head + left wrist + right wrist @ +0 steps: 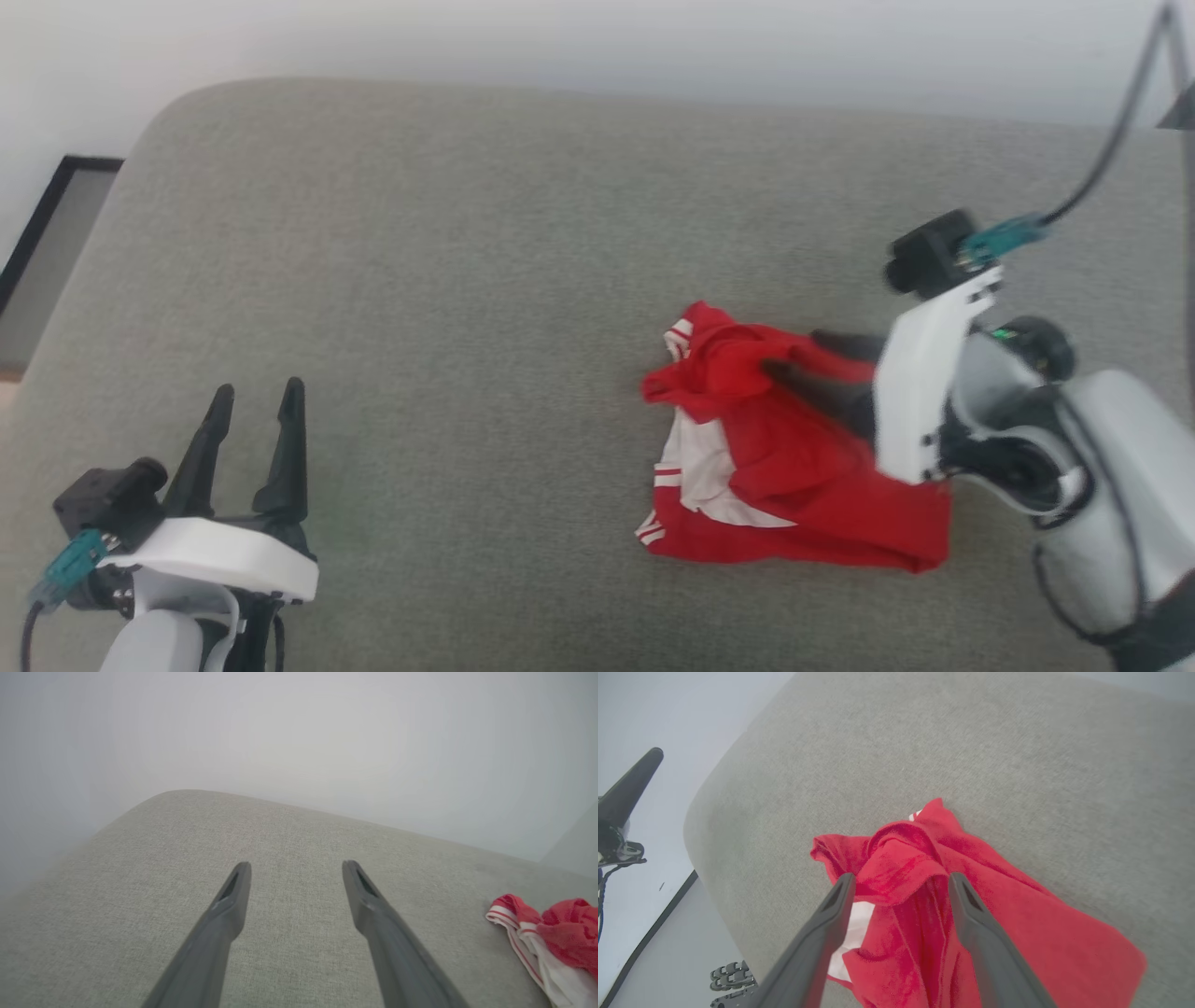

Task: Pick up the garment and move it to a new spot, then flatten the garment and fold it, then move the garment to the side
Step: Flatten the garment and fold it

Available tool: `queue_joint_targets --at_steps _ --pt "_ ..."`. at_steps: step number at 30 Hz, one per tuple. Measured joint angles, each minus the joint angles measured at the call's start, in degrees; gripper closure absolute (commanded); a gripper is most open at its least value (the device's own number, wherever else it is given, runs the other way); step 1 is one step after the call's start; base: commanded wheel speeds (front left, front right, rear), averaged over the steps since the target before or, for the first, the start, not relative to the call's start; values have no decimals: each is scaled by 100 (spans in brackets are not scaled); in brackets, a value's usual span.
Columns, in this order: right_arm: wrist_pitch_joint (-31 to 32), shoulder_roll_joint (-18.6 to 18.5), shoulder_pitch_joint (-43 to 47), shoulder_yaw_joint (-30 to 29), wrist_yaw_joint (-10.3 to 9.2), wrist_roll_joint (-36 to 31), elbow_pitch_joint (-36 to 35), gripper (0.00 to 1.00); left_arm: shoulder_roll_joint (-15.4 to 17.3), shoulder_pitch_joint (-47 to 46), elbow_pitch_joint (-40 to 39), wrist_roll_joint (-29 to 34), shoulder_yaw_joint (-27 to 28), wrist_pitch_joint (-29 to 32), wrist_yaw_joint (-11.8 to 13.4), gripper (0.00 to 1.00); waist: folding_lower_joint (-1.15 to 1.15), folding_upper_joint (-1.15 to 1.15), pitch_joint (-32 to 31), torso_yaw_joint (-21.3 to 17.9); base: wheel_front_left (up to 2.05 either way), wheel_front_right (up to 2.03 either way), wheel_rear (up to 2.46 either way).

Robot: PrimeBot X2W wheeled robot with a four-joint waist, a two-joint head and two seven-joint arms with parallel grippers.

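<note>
**Head view.** The right pincer (792, 355) reaches in over the garment (803, 485), a crumpled red heap with a white sleeve showing, lying on a grey cushion (467, 233). Its fingers are spread with nothing held, and the tips sit over the bunched end of the cloth. The left pincer (259, 390) is well apart from the garment, also spread and empty.

**Left wrist view.** The left pincer (296, 868) points across bare cushion (187, 858). The garment (560, 933) lies off to the right of its fingers, with a red-and-white striped hem nearest them.

**Right wrist view.** The right pincer (900, 879) is released, and its two fingers straddle a raised ridge of red cloth. The rest of the garment (1017, 933) runs back beneath and to the right of them.

I take the step in hand to be the pick-up. To do it well, the pincer should sink until both tips pass either side of that ridge. It should then clench on the thick fold rather than on one loose layer, and stop short of nipping the cushion (971, 742) cover. A straight lift until the lowest edge hangs free would keep the cloth from dragging when it is carried to the new spot.

No brand, label or lettering can be read in any of the three views. I see only the striped trim, and any print is buried in the folds.
</note>
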Motion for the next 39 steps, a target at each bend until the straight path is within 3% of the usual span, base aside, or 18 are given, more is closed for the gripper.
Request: queue_joint_targets --at_steps 5,11,22,29,39 --pt "-322 -409 242 -453 0 -165 -289 0 21 105 -85 -21 141 0 -33 0 0 0 -87 -225 0 0 0" --pt "-776 -584 682 -1063 0 -327 -437 0 41 242 -127 -21 290 0 -37 0 0 0 -163 -466 0 0 0" --pt "-2425 -697 1768 -1948 0 -961 -460 0 131 465 -178 53 545 0 -37 0 0 0 -381 -940 0 0 0" --pt "-3661 -740 2189 -1997 0 -1298 -141 0 202 651 -160 110 586 0 -80 0 0 0 -584 -1076 0 0 0" --pt "-4608 -535 2580 -2050 0 -1526 243 0 261 782 -21 110 673 0 -91 0 0 0 -831 -1124 0 0 0"
